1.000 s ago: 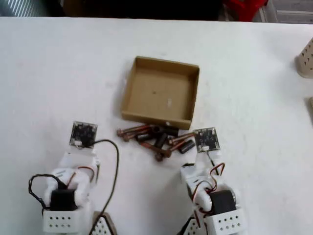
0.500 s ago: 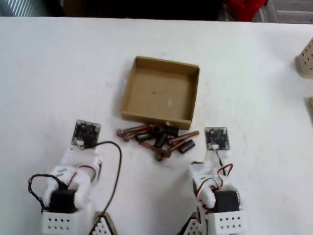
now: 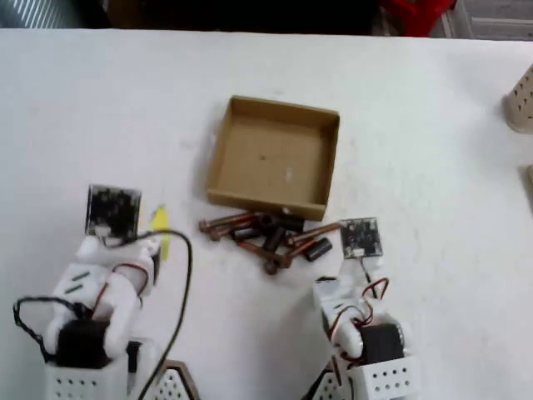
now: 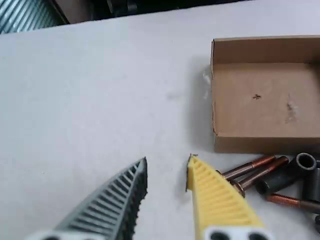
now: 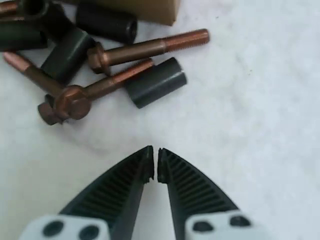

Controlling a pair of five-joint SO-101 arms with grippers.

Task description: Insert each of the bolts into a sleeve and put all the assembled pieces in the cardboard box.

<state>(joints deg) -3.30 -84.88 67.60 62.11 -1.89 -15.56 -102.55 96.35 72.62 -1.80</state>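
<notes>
Several copper bolts (image 3: 229, 223) and dark sleeves (image 3: 317, 248) lie in a loose pile just in front of the cardboard box (image 3: 268, 202), which has nothing in it. In the left wrist view my left gripper (image 4: 167, 167) is open over bare table, its yellow finger (image 4: 215, 200) close to two bolts (image 4: 250, 169) and a sleeve (image 4: 292, 170). That yellow finger (image 3: 158, 231) sits left of the pile. My right gripper (image 5: 155, 164) is shut on nothing, a short way from a sleeve (image 5: 155, 82) and a bolt (image 5: 150, 47). No bolt sits inside a sleeve.
The white table (image 3: 416, 125) stretches wide around the box. A pale perforated object (image 3: 520, 104) stands at the far right edge. The left arm's black cable (image 3: 187, 283) loops over the table near its base.
The left arm swung left, away from the pile, and its yellow finger came into sight. The right arm shifted slightly right and stays near the pile's right end.
</notes>
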